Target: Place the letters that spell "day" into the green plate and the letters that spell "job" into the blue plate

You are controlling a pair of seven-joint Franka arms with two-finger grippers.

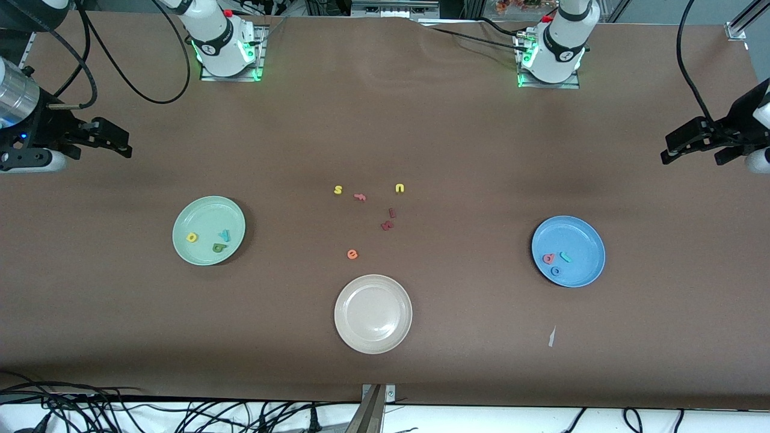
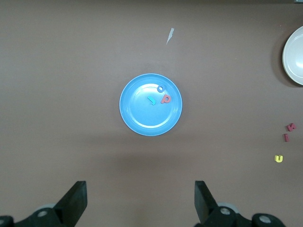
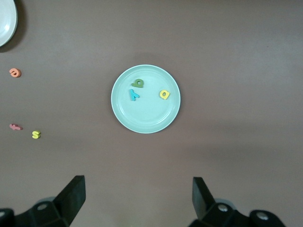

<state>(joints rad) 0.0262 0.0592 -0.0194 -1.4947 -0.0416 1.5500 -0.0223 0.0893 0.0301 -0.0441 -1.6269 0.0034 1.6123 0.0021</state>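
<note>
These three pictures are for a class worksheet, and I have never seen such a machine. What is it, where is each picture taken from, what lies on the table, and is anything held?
Two robot arms stand at a brown table. The front view looks down from a high camera facing them. The other two come from cameras on each arm's wrist.

Each arm ends in a two-finger claw. The left claw hangs open over the table near the blue plate, holding nothing. The right claw hangs open near the green plate, also holding nothing.

The green plate holds a yellow a, a green d and a teal y. The blue plate holds a pink b, a teal j and a blue o. An empty cream plate and six loose letters lie between them.
</note>
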